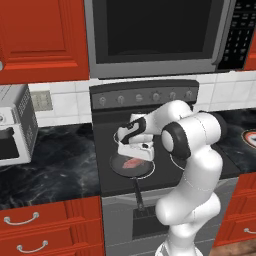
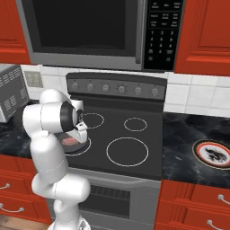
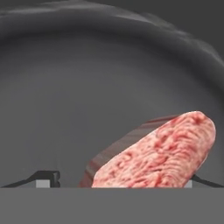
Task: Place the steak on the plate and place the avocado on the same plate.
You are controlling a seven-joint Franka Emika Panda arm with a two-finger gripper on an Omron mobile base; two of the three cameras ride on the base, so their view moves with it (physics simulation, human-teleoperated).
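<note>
Steak (image 3: 162, 155) in pan (image 3: 87, 87), bottom cut off; end effector (image 1: 134, 151) grip state unclear

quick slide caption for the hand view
Close over the raw steak lying in the black frying pan, end effector fingertips low beside it.

A home kitchen is showing here: a black glass-top stove (image 2: 130, 139) is sitting under a built-in microwave (image 2: 94, 31). Red cabinets (image 1: 42, 37) and a dark marble countertop (image 2: 188, 148) are flanking it, with a toaster oven (image 1: 15, 130) standing at nine o'clock.
</note>
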